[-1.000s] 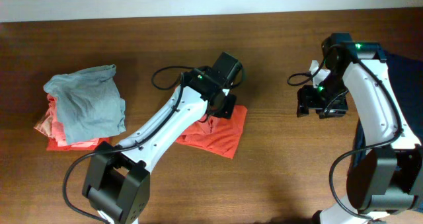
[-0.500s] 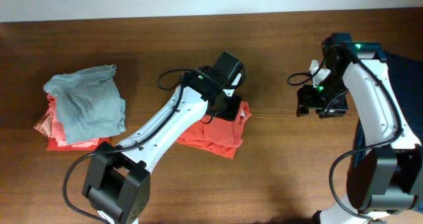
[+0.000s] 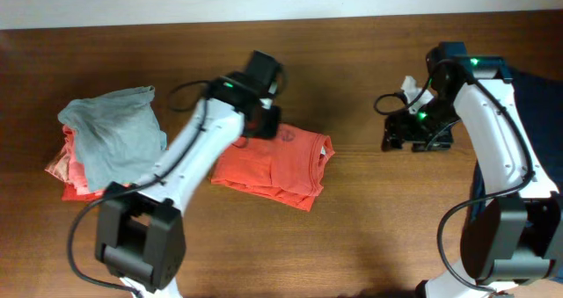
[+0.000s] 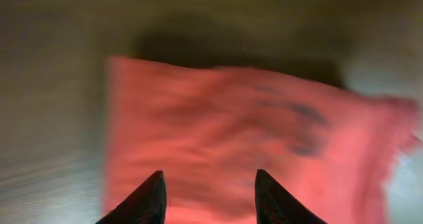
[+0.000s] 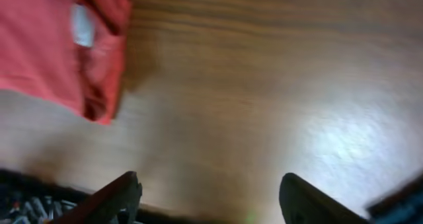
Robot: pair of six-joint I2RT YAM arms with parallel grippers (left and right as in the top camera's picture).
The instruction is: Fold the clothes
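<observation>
A coral-red T-shirt (image 3: 274, 166) lies folded flat on the wood in the middle of the table, and fills the left wrist view (image 4: 251, 131). My left gripper (image 3: 260, 122) hovers over its upper-left corner. Its jaws (image 4: 210, 187) are open with nothing between them. My right gripper (image 3: 406, 133) hangs to the right of the shirt over bare wood, also open (image 5: 208, 194) and empty. The right wrist view shows the shirt's collar end (image 5: 59, 45) at the top left. At the far left a pale grey-blue shirt (image 3: 114, 135) rests on a stack of coral-red clothes (image 3: 88, 185).
A dark navy cloth (image 3: 538, 91) lies at the right edge, partly behind the right arm. The wall edge of the table (image 3: 352, 18) runs along the top. Bare wood shows between the folded shirt and the right gripper.
My left gripper has opened, let go of the coral-red shirt and moved left and back. The shirt now lies wider and flatter. The right gripper has shifted slightly left.
</observation>
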